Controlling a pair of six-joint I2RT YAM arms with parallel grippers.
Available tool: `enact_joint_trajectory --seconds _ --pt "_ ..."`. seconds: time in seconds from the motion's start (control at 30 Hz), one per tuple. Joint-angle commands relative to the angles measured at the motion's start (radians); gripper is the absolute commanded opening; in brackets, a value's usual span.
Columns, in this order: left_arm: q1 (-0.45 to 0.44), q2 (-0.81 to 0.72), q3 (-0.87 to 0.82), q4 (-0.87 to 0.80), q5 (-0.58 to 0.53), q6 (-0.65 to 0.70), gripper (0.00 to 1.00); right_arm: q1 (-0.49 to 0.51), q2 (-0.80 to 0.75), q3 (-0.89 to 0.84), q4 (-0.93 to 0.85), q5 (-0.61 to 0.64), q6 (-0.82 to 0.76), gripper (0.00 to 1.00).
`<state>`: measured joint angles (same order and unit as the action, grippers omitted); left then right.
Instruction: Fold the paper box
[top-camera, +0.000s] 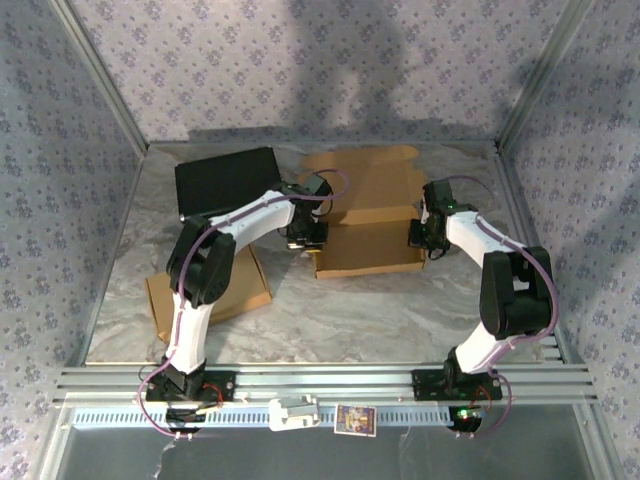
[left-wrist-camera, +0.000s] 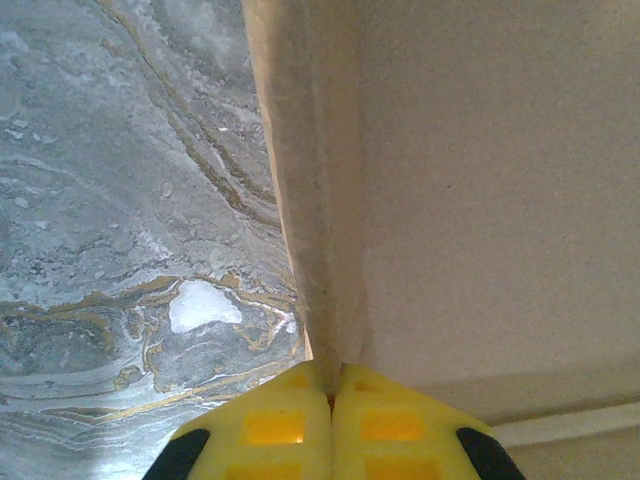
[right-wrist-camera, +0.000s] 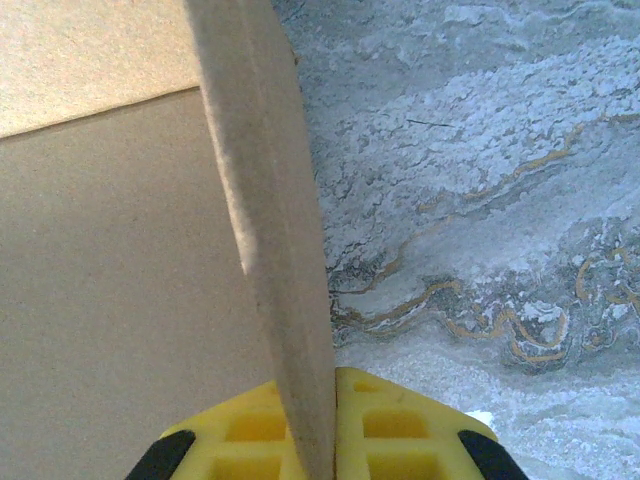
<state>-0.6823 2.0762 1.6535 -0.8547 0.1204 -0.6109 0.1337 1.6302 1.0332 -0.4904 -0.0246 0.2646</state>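
Box place: the paper box (top-camera: 368, 225) is seen on the far middle of the table (top-camera: 400, 310), between the two grippers, with its lid flap lying open toward the far side.
Left gripper (top-camera: 305, 236): it is closed tight at the left wall (left-wrist-camera: 310, 200) of the box, and the yellow fingertips (left-wrist-camera: 270, 425) are shut on each other.
Right gripper (top-camera: 425, 238): it is closed on the right wall (right-wrist-camera: 270, 200) of the box, and the upright cardboard edge is clamped between its fingertips (right-wrist-camera: 400, 425).
Around: a black case (top-camera: 228, 180) is set at the far left, just beside the box. A flat cardboard sheet (top-camera: 212, 292) lies at the near left, well apart from the box. A small card (top-camera: 355, 419) and a white part (top-camera: 293, 412) are seen on the near rail.
In the way: the black case and the cardboard sheet are partly covered by the left arm (top-camera: 215, 260), which crosses above them.
Counts: two arms, two grippers, two brown cardboard pieces, one black case, one card and one white part are counted.
Views: from above, the whole box and its surroundings are shown. In the wrist views each gripper is seen close up, with the veined marble table top beside the wall.
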Motion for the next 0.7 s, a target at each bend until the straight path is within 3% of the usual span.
enact_joint_trajectory --seconds 0.0,0.13,0.23,0.3,0.4,0.67 --pt "-0.024 0.055 0.012 -0.11 -0.059 -0.004 0.0 0.019 -0.021 0.032 0.012 -0.043 -0.008 0.0" --pt "-0.025 0.041 -0.008 -0.067 -0.058 0.003 0.0 0.019 -0.019 0.033 0.013 -0.046 -0.01 0.0" --pt "0.002 -0.009 -0.07 0.061 0.043 0.011 0.0 0.017 -0.021 0.033 0.012 -0.049 -0.011 0.0" --pt "0.021 -0.044 -0.096 0.137 0.079 0.028 0.18 0.017 -0.022 0.027 0.011 -0.052 -0.013 0.0" --pt "0.044 -0.07 -0.099 0.203 0.147 0.064 0.34 0.016 -0.024 0.022 0.01 -0.054 -0.013 0.0" --pt "0.111 -0.144 -0.187 0.361 0.289 0.065 0.43 0.007 -0.025 0.022 0.003 -0.058 -0.013 0.0"
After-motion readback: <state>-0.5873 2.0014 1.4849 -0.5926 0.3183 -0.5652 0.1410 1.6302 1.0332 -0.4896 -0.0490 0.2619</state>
